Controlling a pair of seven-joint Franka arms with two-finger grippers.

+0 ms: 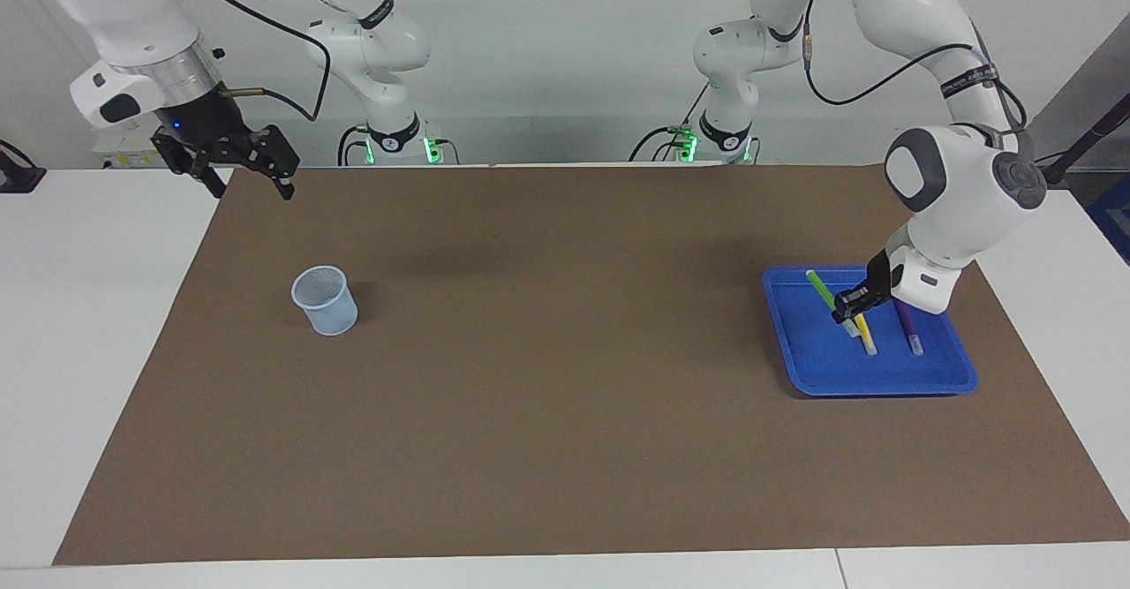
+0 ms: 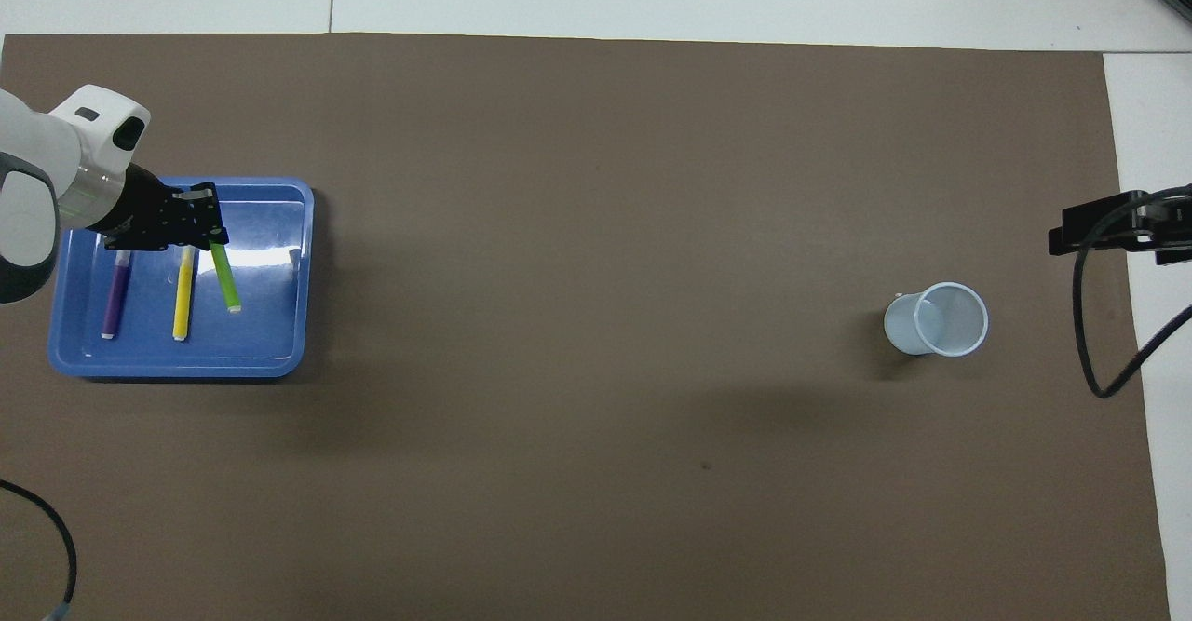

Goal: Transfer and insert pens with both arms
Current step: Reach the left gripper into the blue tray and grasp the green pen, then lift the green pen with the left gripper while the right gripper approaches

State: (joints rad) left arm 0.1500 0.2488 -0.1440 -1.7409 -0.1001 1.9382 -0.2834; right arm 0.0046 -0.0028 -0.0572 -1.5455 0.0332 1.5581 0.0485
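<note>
Brown mat [image 1: 547, 377] | left claw [image 1: 853, 303] grips green pen [image 1: 821, 290] | no legible writing

The green pen [image 1: 824, 292] is bright lime with a pale whitish end; the yellow pen [image 1: 864, 333] and the purple pen [image 1: 909, 328] lying in the tray [image 1: 870, 375] have pale ends too. The tray is a glossy saturated blue. The left gripper [image 1: 854, 302] and the right gripper [image 1: 244, 171] are black, on white arms with grey joint caps and silver wrist rings. The cup [image 1: 326, 301] is a translucent pale blue. A plain brown mat [image 1: 547, 377] covers the white worktop [image 1: 79, 306].
</note>
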